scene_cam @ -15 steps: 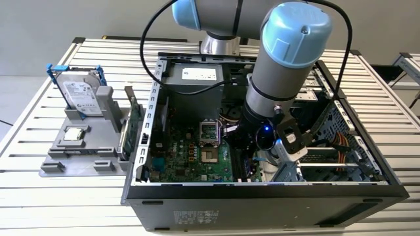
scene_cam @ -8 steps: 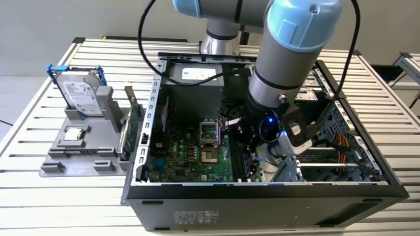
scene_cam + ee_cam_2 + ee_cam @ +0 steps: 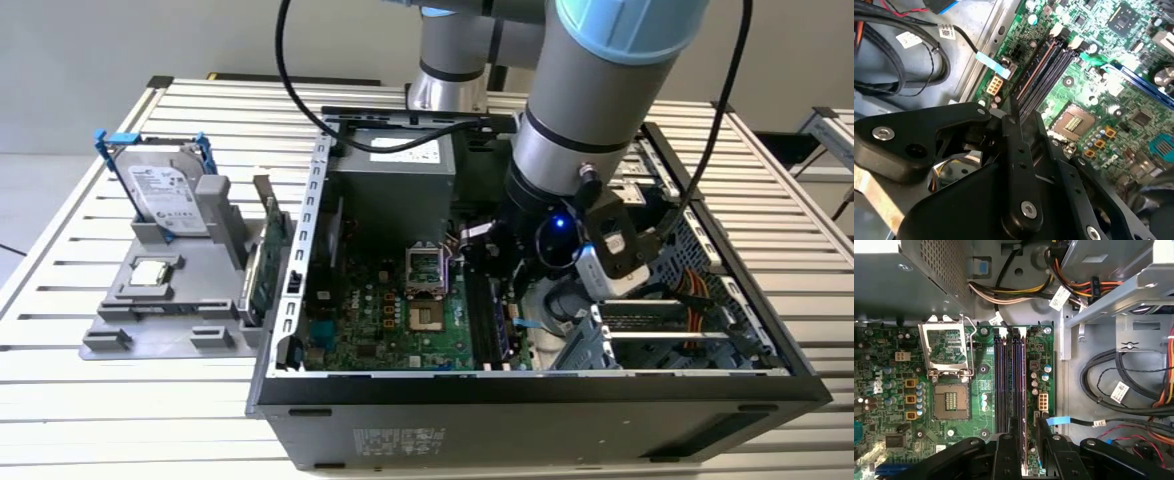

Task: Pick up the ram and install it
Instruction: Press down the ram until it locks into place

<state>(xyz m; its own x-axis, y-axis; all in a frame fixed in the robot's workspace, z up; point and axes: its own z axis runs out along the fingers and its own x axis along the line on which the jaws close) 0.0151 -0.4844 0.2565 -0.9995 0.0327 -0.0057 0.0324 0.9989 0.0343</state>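
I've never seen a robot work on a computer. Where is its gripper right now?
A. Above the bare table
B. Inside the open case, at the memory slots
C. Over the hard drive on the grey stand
B: the gripper sits inside the computer case, right at the memory slots on the motherboard.

We are looking at a robotics lab or test bench: an open computer case [image 3: 534, 400] is lying on a slatted aluminium table [image 3: 80, 230]. Beside the case, a grey fixture [image 3: 174, 300] is holding spare parts upright, and 1 industrial arm [image 3: 601, 90] is reaching into the case.
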